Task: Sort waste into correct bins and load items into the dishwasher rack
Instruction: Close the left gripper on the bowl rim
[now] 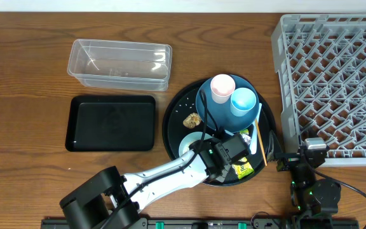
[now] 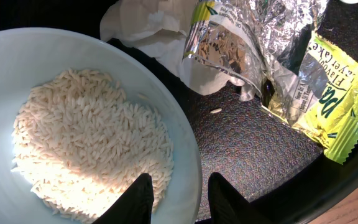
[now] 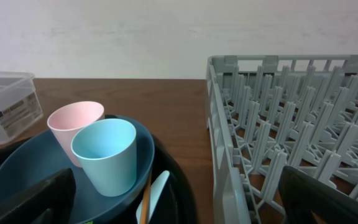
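My left gripper (image 2: 179,186), slightly parted, straddles the rim of the pale blue round bowl (image 2: 17,56); next, clamp, dump its white rice (image 2: 86,143).

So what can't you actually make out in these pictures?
Light blue bowl: overhead, the left arm covers most of it.
Yellow-green packet: left wrist, its name is partly under the crumpled wrapper.
Brown lump: overhead, too small to identify.
Pale blue spoon: right wrist, the bottom edge cuts it off.
Dishwasher rack: overhead, cut off by the right edge.
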You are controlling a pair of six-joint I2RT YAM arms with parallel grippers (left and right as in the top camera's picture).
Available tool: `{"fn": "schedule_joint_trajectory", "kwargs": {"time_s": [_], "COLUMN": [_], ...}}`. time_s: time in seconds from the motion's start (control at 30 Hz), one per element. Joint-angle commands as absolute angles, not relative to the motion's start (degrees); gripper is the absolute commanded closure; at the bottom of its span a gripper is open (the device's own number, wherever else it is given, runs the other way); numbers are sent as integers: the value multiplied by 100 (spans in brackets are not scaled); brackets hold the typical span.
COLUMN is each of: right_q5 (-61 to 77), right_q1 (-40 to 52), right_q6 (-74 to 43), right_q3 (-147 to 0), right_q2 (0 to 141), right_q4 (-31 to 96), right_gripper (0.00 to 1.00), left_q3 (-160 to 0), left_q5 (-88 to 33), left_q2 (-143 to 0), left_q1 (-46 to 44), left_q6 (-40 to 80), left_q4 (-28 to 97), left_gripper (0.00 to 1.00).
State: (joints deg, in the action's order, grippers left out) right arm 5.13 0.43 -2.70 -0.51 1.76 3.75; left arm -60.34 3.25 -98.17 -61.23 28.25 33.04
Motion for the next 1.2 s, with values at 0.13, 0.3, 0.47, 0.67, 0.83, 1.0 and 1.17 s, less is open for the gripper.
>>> {"fn": "schedule_joint_trajectory", "kwargs": {"time_s": [0.13,0.3,0.47,0.67,0.83,1.0,1.17], "right_q5": [471,471,471,471,471,471,471], "right_q1": [1,1,1,1,1,1,1], "right_q6": [-207,-207,-207,-209,-207,-207,-207], "right_q3": [-32,-32,-32,-32,-32,-32,-32], "right_q2": [178,178,176,176,176,176,178], "right_q4": [384,384,384,384,384,384,384], "right_gripper": [1,1,1,1,1,1,1], "left_q3": [-6010,-6010,-6010,-6010,-6010,-6010,-6010], "left_q5": [436,436,436,436,434,434,436], "left_q2": [-9852,-9852,-9852,-9852,-9854,-9887,-9915], "left_q1": [-6128,-6128,-6128,-6128,-6128,-6149,-6149], "left_q6": [2751,2751,2751,2751,2751,2749,2751], "left_q4": [3326,3367,3374,3376,3376,3376,3374], "left_gripper": [68,68,69,69,74,74,74]}}
